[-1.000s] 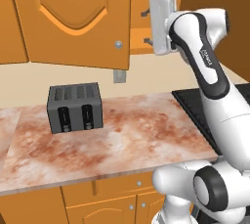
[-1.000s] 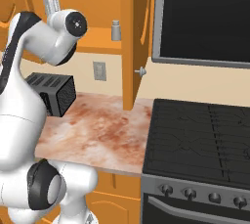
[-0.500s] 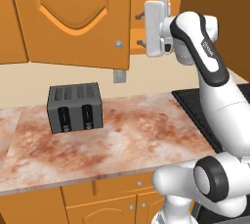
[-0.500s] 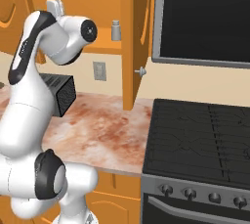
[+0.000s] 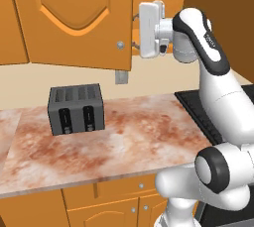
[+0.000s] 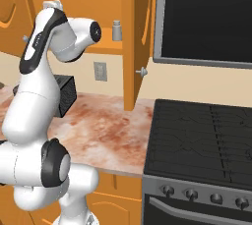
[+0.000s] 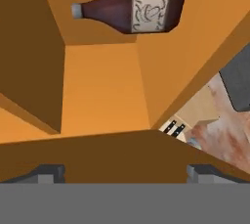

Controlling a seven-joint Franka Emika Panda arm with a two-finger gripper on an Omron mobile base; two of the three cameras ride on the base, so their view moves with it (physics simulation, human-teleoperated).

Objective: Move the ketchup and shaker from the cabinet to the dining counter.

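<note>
Open cabinet [image 7: 102,91], ketchup [image 7: 132,9] inside, claw [image 7: 124,173] tips half-hidden

Mottled marble worktop [image 5: 124,141] with grey toaster [image 5: 75,108], black stove [image 6: 202,140], cream wall with outlet [image 6: 100,70], orange drawers [image 5: 119,196].

Ketchup [image 7: 132,7] seen inside cabinet [image 7: 102,91], ahead of open jaws, well apart. Shaker [image 6: 116,30] placed on cabinet shelf. Toaster [image 5: 75,109] set on worktop [image 5: 124,141], far below jaws.

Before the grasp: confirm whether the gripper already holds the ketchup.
No: the gripper is open with nothing between its fingertips, and the ketchup sits apart inside the cabinet.
</note>
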